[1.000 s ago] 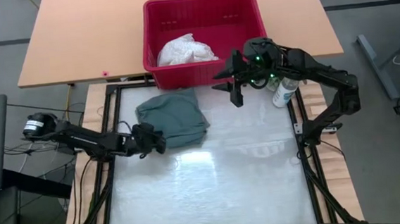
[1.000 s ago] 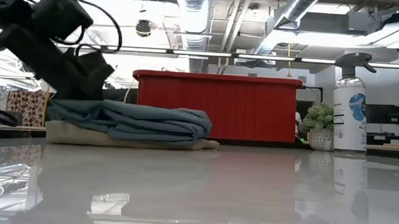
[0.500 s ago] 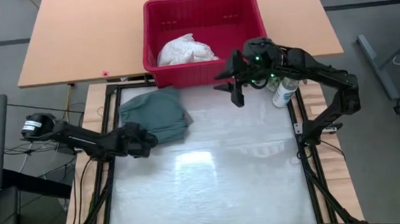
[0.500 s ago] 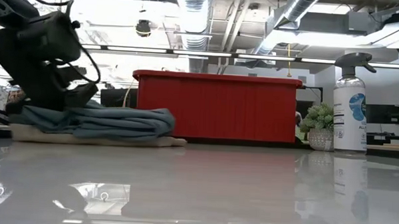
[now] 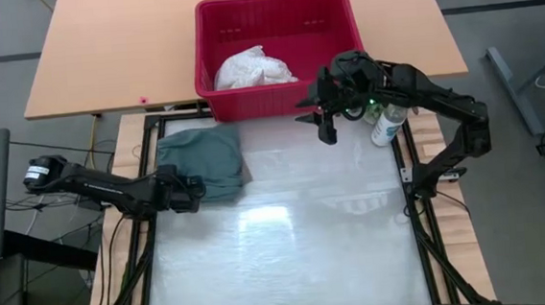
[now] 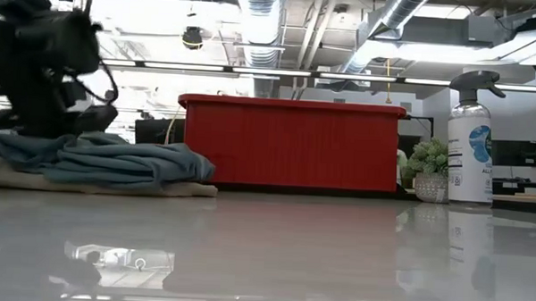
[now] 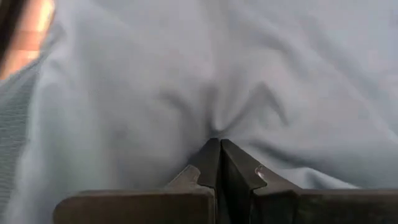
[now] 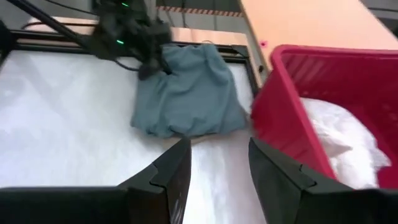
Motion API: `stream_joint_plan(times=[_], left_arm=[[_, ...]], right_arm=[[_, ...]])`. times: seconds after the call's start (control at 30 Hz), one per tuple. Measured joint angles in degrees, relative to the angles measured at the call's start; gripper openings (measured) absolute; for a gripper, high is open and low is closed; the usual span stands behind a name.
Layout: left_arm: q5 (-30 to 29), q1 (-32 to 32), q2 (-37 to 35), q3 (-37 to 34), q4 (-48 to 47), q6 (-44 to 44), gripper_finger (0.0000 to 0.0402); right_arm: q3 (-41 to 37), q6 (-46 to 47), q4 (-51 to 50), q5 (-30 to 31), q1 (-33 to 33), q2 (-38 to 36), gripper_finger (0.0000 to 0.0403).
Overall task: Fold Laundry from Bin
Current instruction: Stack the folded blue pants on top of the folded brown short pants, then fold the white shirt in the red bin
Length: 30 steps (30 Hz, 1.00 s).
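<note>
The left gripper [image 5: 190,189] has its fingers [image 7: 214,165] pressed together, pinching a fold of the teal garment [image 5: 201,160], which bunches right at their tips and lies on the table [image 5: 289,257] atop a beige cloth [image 6: 88,186]; the right gripper [image 5: 326,129] hangs with its fingers [image 8: 177,171] apart and nothing between them, just in front of the bin [image 5: 278,96]; the white garment [image 5: 252,69] sits inside the bin, beyond those fingers; a spray bottle [image 5: 386,123] stands beside the right arm
</note>
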Motion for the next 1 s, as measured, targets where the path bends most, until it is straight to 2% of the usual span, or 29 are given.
stream_joint_plan(times=[0.07, 0.17, 0.37, 0.53, 0.6, 0.67, 0.77, 0.87, 1.0], left_arm=[[-1.02, -0.02, -0.28, 3.04, 0.19, 1.87, 0.0], [-2.13, -0.02, -0.44, 8.64, -0.23, 9.33, 0.0], [-3.46, -0.02, -1.19, 22.06, -1.72, 23.14, 0.0], [-11.02, 0.09, -1.39, 32.08, -1.65, 34.56, 0.0], [-14.83, 1.15, -1.38, 35.52, -0.5, 39.84, 0.0005], [-15.85, 3.08, -1.38, 38.4, 1.18, 47.64, 0.0017], [-12.18, 7.32, -1.48, 42.35, 7.03, 62.32, 0.0048], [-6.22, 11.86, -1.51, 44.8, 13.1, 73.31, 0.0085], [-0.3, 17.73, -1.49, 46.72, 15.31, 78.39, 0.0129]], right_arm=[[0.0, -1.15, 0.13, -0.15, -1.34, 0.0, 0.0184], [0.0, -3.51, 0.95, -0.25, -3.78, -0.44, 0.0184], [0.04, -4.24, 9.53, -0.35, -10.02, -0.88, 0.0184], [0.07, -2.21, 19.38, -0.27, -16.71, 1.77, 0.0186], [0.15, -0.21, 24.23, -0.59, -19.46, 4.56, 0.0192], [0.12, 1.74, 28.02, -2.92, -21.92, 8.25, 0.0202], [0.09, 4.93, 35.1, -6.06, -24.51, 14.76, 0.0223], [3.88, 6.51, 37.52, -6.21, -26.3, 22.05, 0.0244], [13.26, 7.59, 36.83, -6.29, -27.59, 33.01, 0.0261]])
